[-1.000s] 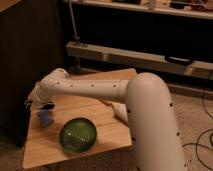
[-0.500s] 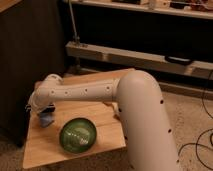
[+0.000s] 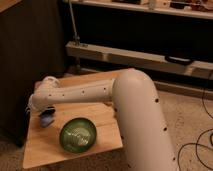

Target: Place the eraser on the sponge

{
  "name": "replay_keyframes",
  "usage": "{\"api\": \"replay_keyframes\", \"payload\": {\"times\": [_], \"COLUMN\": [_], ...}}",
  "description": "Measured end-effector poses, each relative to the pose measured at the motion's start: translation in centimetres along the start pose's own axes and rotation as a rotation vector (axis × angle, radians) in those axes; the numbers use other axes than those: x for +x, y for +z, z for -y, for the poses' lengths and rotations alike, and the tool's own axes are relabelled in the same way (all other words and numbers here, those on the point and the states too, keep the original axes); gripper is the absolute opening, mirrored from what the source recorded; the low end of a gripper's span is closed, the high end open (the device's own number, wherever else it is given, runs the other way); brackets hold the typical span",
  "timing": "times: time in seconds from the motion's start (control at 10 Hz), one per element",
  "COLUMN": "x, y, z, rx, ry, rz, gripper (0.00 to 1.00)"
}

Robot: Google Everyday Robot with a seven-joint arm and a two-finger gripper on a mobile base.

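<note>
The sponge (image 3: pixel 47 119) is a small light-blue pad near the left edge of the wooden table (image 3: pixel 100 117). My white arm reaches across the table from the lower right. Its wrist bends down at the left end, and the gripper (image 3: pixel 37 108) hangs just above and to the left of the sponge, mostly hidden behind the wrist. The eraser is hidden from view; a dark bit shows at the wrist's lower edge right over the sponge, but I cannot tell what it is.
A green bowl (image 3: pixel 78 134) sits on the table's front half, just right of the sponge. A dark cabinet (image 3: pixel 27 60) stands close on the left. Metal shelving (image 3: pixel 150 55) runs along the back, and cables (image 3: pixel 200 145) lie on the floor at right.
The wrist has shifted slightly over the sponge while the elbow swung to the left. The sponge and the bowl have stayed where they were.
</note>
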Motion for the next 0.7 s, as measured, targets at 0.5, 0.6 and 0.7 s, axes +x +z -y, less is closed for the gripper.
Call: {"api": "replay_keyframes", "payload": {"times": [0.5,0.6,0.7], "x": [-1.0,-1.0,-1.3], "y": [1.0,1.1,1.0], "z": [0.5,0.6,0.5], "rx": [-0.009,-0.009,-0.010], "ry": [-0.017,-0.019,-0.015], "rz": [0.134,0.150,0.153], "gripper": [0.80,0.80,0.80]}}
